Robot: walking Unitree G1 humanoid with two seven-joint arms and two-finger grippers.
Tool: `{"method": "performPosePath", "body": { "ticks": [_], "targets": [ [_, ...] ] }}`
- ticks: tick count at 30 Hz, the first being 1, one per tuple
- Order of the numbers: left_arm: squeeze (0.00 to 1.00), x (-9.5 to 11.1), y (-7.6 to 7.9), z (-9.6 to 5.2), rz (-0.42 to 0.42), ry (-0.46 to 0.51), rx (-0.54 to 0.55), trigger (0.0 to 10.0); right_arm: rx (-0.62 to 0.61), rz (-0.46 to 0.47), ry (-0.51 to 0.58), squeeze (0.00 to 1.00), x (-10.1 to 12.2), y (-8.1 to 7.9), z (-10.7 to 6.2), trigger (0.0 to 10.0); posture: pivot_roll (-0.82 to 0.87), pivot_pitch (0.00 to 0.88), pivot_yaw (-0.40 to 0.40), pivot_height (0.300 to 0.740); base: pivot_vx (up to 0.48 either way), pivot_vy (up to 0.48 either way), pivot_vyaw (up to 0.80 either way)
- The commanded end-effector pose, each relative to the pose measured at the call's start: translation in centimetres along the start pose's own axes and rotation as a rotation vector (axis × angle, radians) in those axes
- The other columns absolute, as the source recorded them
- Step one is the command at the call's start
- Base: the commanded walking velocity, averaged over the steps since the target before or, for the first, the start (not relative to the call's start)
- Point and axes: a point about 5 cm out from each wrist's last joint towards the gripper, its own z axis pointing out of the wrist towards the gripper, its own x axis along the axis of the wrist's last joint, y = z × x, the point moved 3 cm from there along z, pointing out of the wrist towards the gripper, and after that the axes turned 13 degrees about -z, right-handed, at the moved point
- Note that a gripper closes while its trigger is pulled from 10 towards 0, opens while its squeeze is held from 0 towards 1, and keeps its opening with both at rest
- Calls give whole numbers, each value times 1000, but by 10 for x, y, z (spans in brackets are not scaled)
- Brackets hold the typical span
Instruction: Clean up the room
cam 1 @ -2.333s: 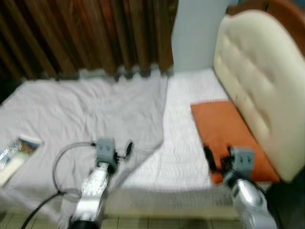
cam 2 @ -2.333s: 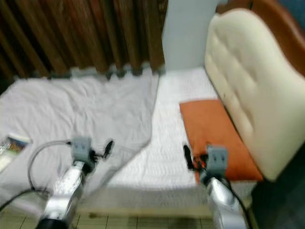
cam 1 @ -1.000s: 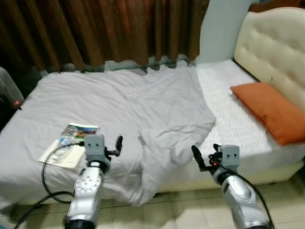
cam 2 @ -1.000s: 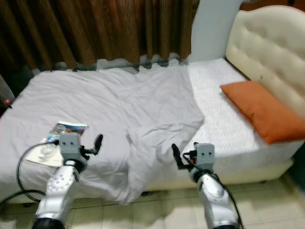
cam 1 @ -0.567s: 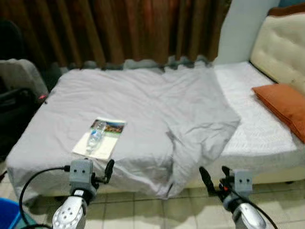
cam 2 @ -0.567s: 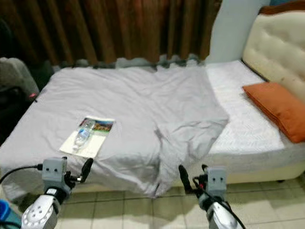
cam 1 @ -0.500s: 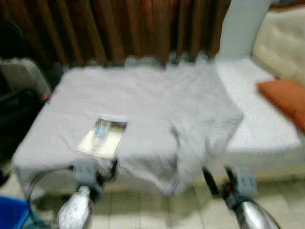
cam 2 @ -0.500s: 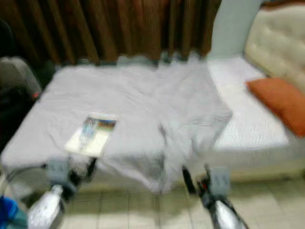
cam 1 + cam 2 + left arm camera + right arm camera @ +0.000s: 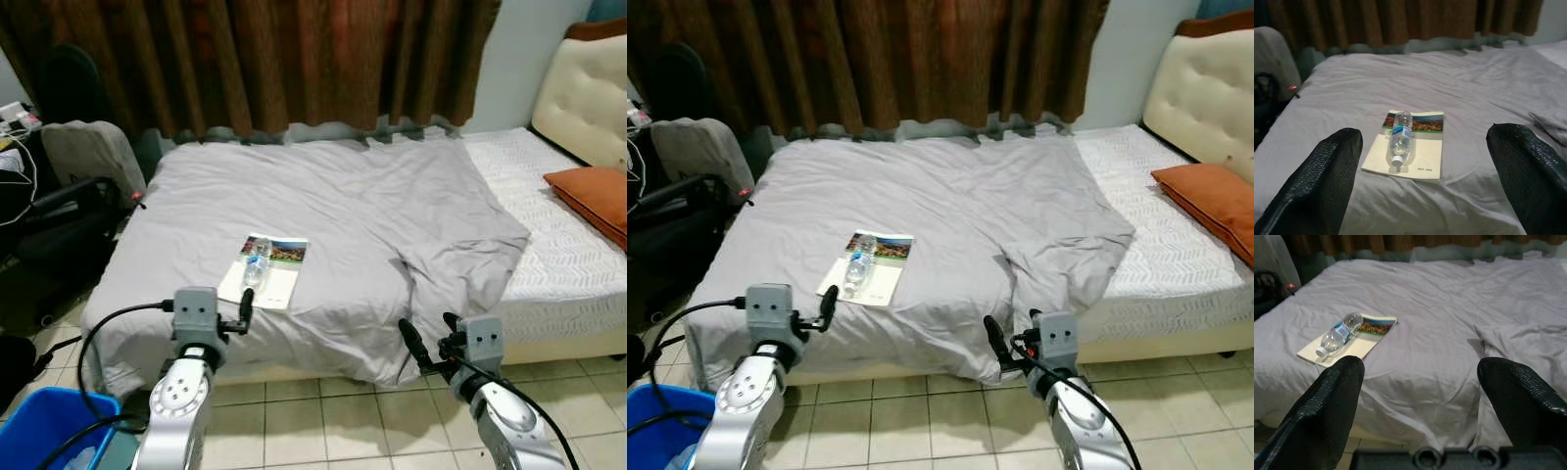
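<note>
Left gripper [image 9: 245, 311]: held up in front of the bed's near edge, fingers spread wide, holding nothing. In its wrist view the bottle sits right between the two fingers, so it looks aimed at it.
Right gripper [image 9: 427, 345]: low, near the hanging corner of the sheet, fingers also wide apart and holding nothing.
Bottle [image 9: 257, 268]: a clear plastic one with a blue label, lying on its side on top of the booklet. This is likely the first thing to tidy away.
Booklet [image 9: 265, 271]: flat on the sheet, close to the near edge of the bed, just beyond the left gripper.
Sheet [image 9: 323, 225]: grey and wrinkled, covering most of the bed, with one corner drooping toward the floor.
Pillow [image 9: 593, 196]: orange, far over on the right by the headboard.
Bin [image 9: 51, 429]: blue, on the floor at the left. It may be where the bottle goes.
Room to move: bare tiles in front of the bed.
</note>
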Motion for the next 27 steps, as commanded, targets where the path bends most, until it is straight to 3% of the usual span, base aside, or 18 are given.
{"method": "performPosePath", "body": {
  "ticks": [1, 12, 19, 27],
  "targets": [
    [0, -2, -7, 4, 19, -17, 22, 10000, 3, -8, 3, 0, 4, -1, 6, 10000, -16, 0, 17, 740, 345, 330, 0],
    [0, 0, -10, 12, 26, -30, 12, 10000, 8, 11, 2, 0, 2, -8, 8, 10000, -12, 12, 27, 740, 382, 286, 0],
    [0, 0, -9, 15, 35, -37, -4, 10000, 8, -1, 2, 0, 2, -9, 8, 10000, -21, 18, 36, 740, 428, 0, 0],
    [0, -3, -6, 18, 49, -48, 2, 10000, 6, 1, 12, 0, 3, -8, 9, 10000, -24, 22, 40, 740, 326, 0, -781]
  ]
}}
